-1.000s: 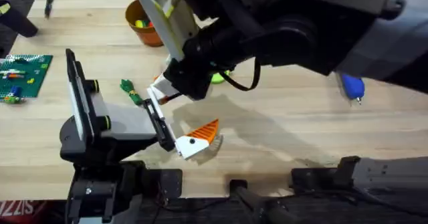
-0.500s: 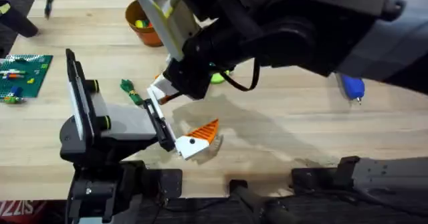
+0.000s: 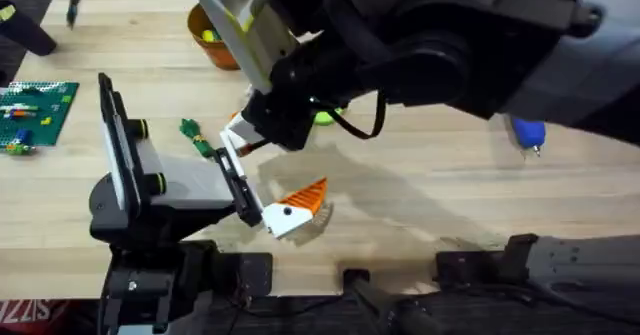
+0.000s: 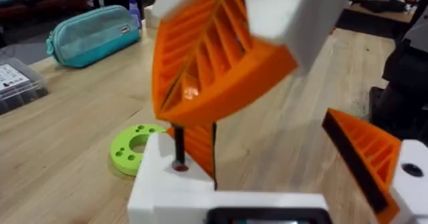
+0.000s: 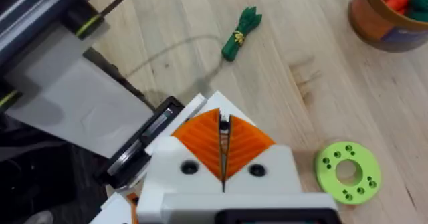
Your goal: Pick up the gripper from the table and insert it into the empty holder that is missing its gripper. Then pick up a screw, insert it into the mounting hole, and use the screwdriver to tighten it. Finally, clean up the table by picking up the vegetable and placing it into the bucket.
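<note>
My left gripper is open and is held well above the table. One of its fingers is the white holder, with an orange ribbed gripper piece standing in it. The other finger carries an orange tip. My right gripper is shut just above the holder. Its orange pads pinch a thin dark screw that points down into the holder's hole. The green vegetable lies on the table beside the left arm. At the back stands the orange bucket. The blue screwdriver lies far right.
A lime-green ring lies close beside the grippers. A green brick plate sits at the left edge. The right arm reaches across the middle of the table. A teal pouch lies on the table, at its far edge.
</note>
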Tool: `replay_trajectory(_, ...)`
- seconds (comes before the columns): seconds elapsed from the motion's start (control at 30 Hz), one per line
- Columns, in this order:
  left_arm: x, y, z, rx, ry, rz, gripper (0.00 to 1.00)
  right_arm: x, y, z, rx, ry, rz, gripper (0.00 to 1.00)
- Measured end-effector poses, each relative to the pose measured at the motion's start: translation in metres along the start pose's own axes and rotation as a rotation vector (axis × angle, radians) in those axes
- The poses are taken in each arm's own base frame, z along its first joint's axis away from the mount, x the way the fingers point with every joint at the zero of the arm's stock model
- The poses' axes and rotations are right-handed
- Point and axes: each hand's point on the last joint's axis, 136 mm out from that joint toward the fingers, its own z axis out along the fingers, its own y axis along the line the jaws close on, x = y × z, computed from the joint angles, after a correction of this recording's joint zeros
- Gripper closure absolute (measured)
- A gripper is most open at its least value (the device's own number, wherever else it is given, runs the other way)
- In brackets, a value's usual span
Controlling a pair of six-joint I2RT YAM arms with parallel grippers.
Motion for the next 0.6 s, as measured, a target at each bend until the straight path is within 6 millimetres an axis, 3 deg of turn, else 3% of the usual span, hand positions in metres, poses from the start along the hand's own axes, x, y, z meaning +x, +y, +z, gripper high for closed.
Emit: replay_trajectory(0.6,0.0,0.0001,0.0,0.0,0.0,0.0,0.015,0.0025,-0.0022,0.0042,0.007,0.013,0.003,0.996)
